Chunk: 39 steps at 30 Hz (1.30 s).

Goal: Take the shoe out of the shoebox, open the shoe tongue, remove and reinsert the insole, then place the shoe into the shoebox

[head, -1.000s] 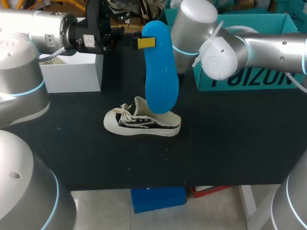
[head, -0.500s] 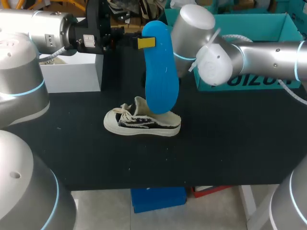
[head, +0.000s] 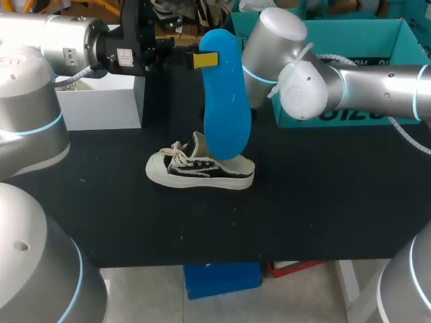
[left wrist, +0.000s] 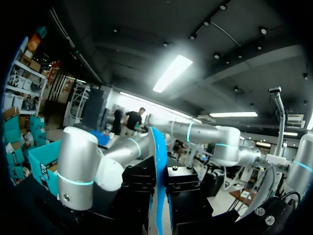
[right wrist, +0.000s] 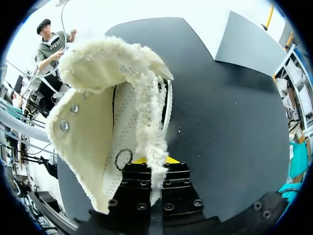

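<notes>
the shoe (head: pixel 200 169) sat on the counter (head: pixel 323 202) outside the shoebox (head: pixel 397 30), tongue open, the left end effector (head: pixel 202 60) gripping the removed insole (head: pixel 225 101) above it and the right end effector (right wrist: pixel 149 164) apparently clamped on its collar; reinsertion and boxing remained.

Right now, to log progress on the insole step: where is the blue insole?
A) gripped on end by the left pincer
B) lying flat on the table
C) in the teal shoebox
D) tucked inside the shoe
A: the insole stands on end, clamped in the left pincer, while the shoe sits on the table.
</notes>
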Each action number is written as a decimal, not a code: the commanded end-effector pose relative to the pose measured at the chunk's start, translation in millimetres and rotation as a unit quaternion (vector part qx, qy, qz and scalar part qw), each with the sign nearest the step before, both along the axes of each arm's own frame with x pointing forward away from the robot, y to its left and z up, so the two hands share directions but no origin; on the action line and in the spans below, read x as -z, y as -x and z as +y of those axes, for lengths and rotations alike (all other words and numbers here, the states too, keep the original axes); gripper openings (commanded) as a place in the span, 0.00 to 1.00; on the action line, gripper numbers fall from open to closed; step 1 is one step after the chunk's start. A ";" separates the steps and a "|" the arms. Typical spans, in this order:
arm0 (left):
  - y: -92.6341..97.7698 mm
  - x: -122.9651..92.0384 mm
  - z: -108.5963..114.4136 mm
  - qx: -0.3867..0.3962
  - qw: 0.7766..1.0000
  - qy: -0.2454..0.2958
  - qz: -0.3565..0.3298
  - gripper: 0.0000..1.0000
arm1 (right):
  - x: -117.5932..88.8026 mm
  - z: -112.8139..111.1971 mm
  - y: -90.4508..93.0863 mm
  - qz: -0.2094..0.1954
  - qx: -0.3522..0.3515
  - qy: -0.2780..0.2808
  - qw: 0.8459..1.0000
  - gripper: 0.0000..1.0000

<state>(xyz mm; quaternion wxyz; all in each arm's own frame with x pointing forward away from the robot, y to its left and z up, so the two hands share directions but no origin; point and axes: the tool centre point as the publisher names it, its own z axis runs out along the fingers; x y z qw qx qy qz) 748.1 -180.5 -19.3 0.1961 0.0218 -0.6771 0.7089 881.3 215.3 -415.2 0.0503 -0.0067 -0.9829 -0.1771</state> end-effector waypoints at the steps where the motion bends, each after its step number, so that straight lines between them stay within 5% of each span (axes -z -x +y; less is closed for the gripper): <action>1: 1.2 0.9 -1.4 -0.003 1.000 0.001 -0.001 0.00 | 3.0 -0.4 -0.4 0.000 0.000 0.000 1.000 0.00; 13: 1.2 0.9 -1.4 -0.003 1.000 0.001 -0.001 0.00 | 0.9 -2.0 -1.3 -0.004 -0.006 0.000 1.000 0.00; 26: 1.2 0.9 -1.4 -0.003 1.000 0.001 -0.001 0.00 | -67.5 -32.1 -7.3 -0.076 0.101 0.052 0.991 0.00; 32: 1.2 0.9 -1.4 -0.003 1.000 0.001 -0.001 0.00 | -92.3 -39.4 -11.5 -0.091 0.194 0.081 0.973 0.00; 39: 1.2 0.9 -1.4 -0.003 1.000 0.001 -0.001 0.00 | -109.1 -43.9 -13.6 -0.092 0.335 0.093 0.933 0.00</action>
